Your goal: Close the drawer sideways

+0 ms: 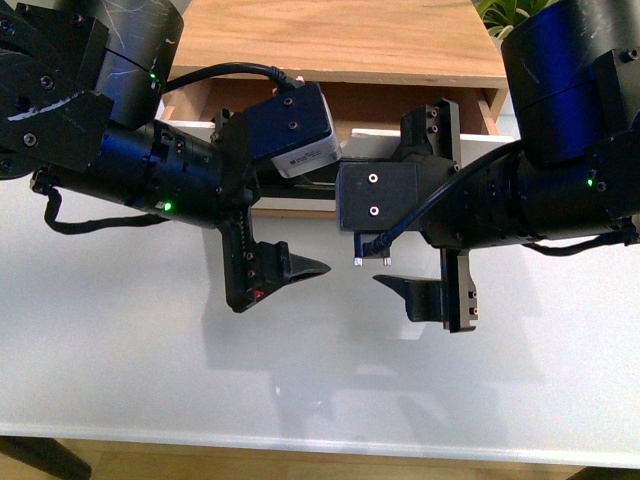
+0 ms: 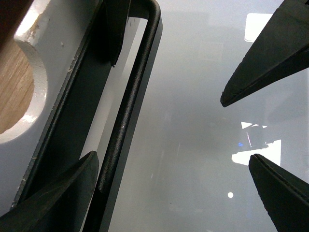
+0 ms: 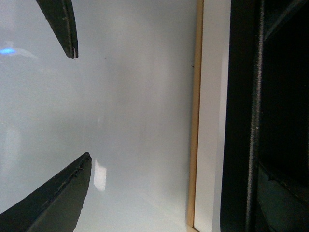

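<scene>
The drawer (image 1: 372, 131) stands pulled out of the wooden cabinet at the table's far edge; both arms hide most of it. The left wrist view shows its white front (image 2: 53, 53), the half-round notch and the black bar handle (image 2: 129, 111). My left gripper (image 1: 290, 275) is open; the handle bar lies between its fingers, right next to one finger (image 2: 63, 193). My right gripper (image 1: 420, 290) is open too, with the black handle (image 3: 255, 121) between its fingers, right next to one finger.
The wooden cabinet (image 1: 340, 40) runs along the back. The white table (image 1: 320, 370) spreads in front of it to its near edge. A green plant (image 1: 505, 15) shows at the back right. The two arms nearly meet at mid-table.
</scene>
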### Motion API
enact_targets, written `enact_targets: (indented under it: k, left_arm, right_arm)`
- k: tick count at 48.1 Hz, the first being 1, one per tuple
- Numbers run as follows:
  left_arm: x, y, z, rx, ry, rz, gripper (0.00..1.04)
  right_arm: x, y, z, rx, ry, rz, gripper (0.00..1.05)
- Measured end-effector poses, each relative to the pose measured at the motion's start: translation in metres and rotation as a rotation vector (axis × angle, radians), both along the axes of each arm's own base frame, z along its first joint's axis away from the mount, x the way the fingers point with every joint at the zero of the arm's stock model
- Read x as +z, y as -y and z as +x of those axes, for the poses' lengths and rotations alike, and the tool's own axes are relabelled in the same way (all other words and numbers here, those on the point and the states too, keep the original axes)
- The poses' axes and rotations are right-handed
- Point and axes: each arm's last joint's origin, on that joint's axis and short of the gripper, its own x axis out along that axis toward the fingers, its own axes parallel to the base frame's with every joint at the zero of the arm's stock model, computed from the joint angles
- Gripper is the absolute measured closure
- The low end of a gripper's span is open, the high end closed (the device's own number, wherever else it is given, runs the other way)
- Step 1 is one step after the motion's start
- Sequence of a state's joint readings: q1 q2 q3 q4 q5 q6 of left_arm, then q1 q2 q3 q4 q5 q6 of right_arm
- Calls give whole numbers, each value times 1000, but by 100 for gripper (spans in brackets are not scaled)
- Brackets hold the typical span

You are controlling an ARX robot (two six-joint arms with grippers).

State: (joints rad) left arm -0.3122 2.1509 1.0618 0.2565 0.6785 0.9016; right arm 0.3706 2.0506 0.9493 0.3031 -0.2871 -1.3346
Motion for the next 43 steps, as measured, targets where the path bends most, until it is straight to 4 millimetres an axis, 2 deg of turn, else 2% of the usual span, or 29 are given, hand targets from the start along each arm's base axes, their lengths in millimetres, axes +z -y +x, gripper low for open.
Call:
enact_targets:
  k: [23, 43]
  left_arm:
    - [-1, 7, 24, 39, 15, -8, 9]
    - [2, 10, 53, 76, 22, -9, 9]
  right_arm:
    - [-4, 1, 23, -48, 36, -6, 9]
    - [-5, -2, 50, -69, 60, 3, 9]
